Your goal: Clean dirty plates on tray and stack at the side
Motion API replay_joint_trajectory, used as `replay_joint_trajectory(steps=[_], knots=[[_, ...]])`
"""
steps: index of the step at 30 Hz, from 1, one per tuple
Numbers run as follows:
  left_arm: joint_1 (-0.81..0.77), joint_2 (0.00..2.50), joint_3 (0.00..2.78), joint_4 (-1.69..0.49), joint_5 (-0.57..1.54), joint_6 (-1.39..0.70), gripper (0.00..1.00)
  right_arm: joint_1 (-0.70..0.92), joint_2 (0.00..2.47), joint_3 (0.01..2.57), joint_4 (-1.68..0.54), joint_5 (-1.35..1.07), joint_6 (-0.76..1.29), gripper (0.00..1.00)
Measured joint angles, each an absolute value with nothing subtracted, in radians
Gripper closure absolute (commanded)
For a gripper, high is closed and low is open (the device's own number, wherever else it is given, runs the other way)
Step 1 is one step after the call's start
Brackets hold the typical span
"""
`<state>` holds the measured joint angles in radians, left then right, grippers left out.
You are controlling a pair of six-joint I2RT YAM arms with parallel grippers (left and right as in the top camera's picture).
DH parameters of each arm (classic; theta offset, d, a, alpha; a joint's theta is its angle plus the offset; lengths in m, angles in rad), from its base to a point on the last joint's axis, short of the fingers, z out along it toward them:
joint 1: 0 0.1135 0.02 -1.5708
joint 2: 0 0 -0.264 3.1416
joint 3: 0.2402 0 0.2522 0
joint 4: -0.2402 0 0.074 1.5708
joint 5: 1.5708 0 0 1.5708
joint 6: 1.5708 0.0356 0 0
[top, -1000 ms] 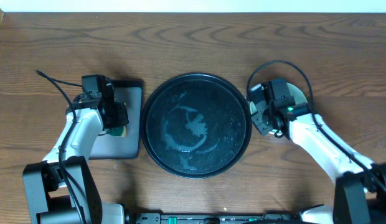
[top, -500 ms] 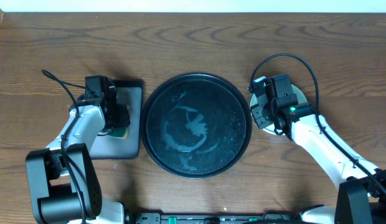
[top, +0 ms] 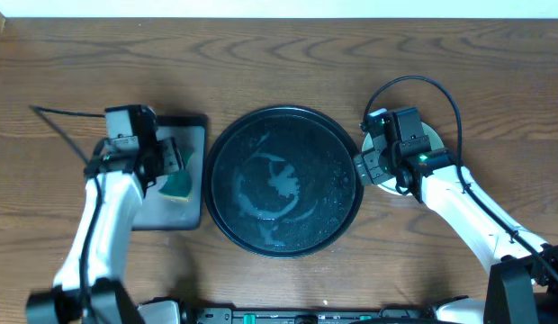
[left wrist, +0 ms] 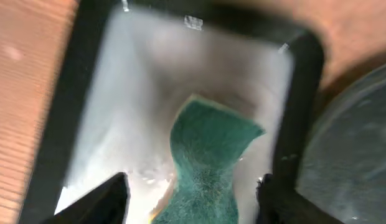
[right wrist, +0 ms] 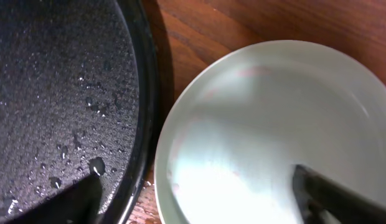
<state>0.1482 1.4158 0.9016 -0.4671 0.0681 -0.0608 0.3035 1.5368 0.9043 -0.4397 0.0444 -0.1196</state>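
Both just released: left fingers [left wrist: 109,199] spread above sponge [left wrist: 208,158], right fingers [right wrist: 330,190] spread over plate [right wrist: 274,124] at 3 o'clock of tray [right wrist: 142,93].

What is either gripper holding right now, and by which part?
Nothing. The left gripper is open above the sponge in the small tray; the right gripper is open above the plate.
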Motion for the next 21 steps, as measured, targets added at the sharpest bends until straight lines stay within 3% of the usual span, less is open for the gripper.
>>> replay_joint_trajectory(steps=[21], knots=[[0.148,1.322,0.902,-0.467,0.068,-0.059,0.21,0.303,1.537,0.904,-0.439,0.046,-0.112,0.01]])
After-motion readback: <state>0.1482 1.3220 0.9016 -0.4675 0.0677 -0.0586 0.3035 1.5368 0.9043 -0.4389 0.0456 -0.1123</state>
